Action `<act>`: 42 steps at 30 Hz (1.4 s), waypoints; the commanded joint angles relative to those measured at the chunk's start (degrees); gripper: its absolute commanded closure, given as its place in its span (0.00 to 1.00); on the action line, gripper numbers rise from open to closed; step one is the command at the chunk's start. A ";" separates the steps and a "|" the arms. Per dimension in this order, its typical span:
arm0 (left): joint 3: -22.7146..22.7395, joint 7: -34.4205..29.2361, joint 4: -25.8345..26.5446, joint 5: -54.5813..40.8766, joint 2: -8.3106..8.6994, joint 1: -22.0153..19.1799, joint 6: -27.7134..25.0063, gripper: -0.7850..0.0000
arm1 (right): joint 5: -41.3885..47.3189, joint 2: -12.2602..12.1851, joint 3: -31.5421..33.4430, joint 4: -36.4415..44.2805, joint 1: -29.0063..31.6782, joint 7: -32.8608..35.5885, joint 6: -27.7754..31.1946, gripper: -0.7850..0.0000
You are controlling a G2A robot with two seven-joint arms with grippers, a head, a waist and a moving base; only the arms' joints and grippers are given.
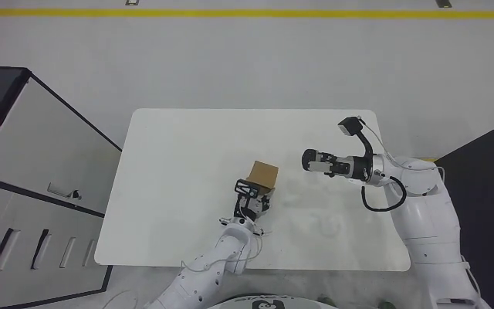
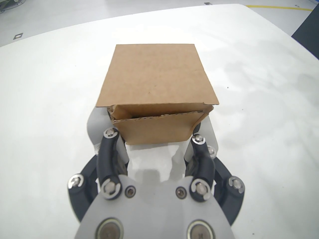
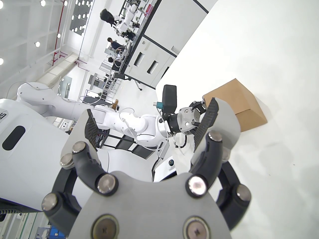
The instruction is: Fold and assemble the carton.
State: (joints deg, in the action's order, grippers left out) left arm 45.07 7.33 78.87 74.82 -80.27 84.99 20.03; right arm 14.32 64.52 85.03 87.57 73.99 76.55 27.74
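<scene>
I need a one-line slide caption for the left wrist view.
The left end effector holds a brown cardboard carton by its near side on the white table.

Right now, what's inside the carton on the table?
On the carton, a narrow gap between the top flap and the front flap shows only dark shadow; no contents can be made out. The flaps and walls cover the rest of the inside.

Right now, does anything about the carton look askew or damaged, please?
Yes: on the carton, the lid sits untucked over the wall facing the left gripper, leaving a gap, and that wall's top edge looks ragged at one corner.
</scene>
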 commanded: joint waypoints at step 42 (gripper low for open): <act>33.83 -25.80 36.37 -11.27 9.34 14.31 -53.23 1.00 | 0.00 0.00 0.00 0.00 0.00 0.00 0.00 0.00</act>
State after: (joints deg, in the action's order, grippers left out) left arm 78.40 -17.58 114.91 63.74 -71.12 99.34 -30.90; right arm 14.32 64.52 85.03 87.57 73.99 76.55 27.74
